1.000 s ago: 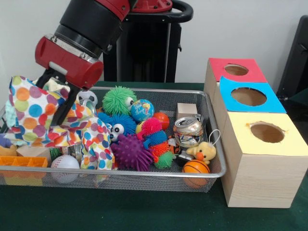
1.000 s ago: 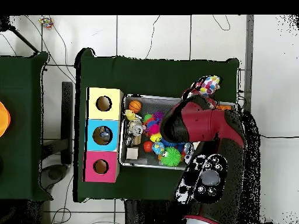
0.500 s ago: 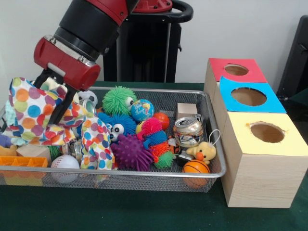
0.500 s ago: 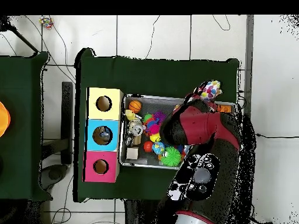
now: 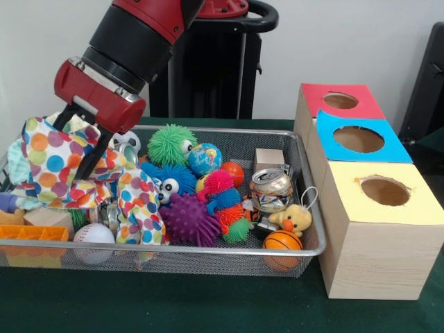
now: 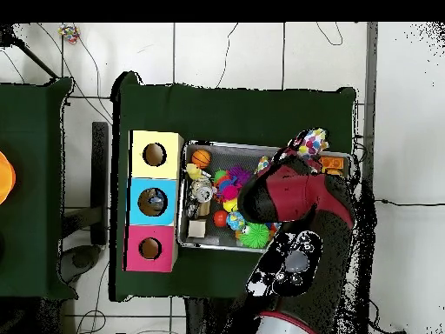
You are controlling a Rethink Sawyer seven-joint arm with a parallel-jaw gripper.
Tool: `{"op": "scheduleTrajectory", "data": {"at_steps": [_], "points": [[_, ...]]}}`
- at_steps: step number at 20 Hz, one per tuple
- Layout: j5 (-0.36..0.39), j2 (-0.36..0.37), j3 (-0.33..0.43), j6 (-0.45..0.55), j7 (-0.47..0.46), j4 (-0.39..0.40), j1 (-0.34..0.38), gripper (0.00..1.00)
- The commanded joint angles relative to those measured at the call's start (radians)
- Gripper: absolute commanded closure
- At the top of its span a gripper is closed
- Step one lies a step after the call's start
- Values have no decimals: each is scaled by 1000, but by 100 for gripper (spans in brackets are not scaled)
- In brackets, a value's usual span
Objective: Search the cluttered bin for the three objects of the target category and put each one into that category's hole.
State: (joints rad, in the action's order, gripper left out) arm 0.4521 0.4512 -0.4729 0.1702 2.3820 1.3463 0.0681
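Observation:
The silver wire-mesh bin [image 5: 309,208] is full of toys on the green table. My gripper [image 5: 78,146] is over the bin's left end, wide open, with a polka-dot cloth [image 5: 52,163] that hangs from it and drapes onto the toys. The blue-topped wooden box with its round hole [image 5: 359,139] stands right of the bin, between the red-topped and yellow-topped boxes, far from the gripper. In the overhead view the arm covers the gripper; the cloth [image 6: 311,139], the bin [image 6: 182,228] and the blue hole [image 6: 152,202] show.
The bin holds a green fuzzy ball [image 5: 171,144], a purple spiky ball [image 5: 189,218], a crushed can [image 5: 270,189], a yellow duck [image 5: 295,219], a small basketball [image 5: 282,241], a baseball [image 5: 94,236] and an orange tray [image 5: 31,232]. The red-topped box [image 5: 340,100] and the yellow-topped box [image 5: 385,191] flank the blue one.
The gripper and the polka-dot cloth have barely moved in the front view, so the cloth still sits over the bin's left end.

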Motion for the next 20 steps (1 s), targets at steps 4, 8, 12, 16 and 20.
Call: {"op": "scheduleTrajectory", "data": {"at_steps": [4, 8, 12, 16, 20], "points": [[-68, -168, -68, -177, 223, 102, -77, 0], [-111, -182, -43, -165, 214, 129, -70, 0], [-147, -143, 84, -111, 178, 202, 10, 0], [-195, -158, 119, -140, 196, 253, 27, 0], [-232, -185, 136, -182, 208, 278, 33, 0]]}}
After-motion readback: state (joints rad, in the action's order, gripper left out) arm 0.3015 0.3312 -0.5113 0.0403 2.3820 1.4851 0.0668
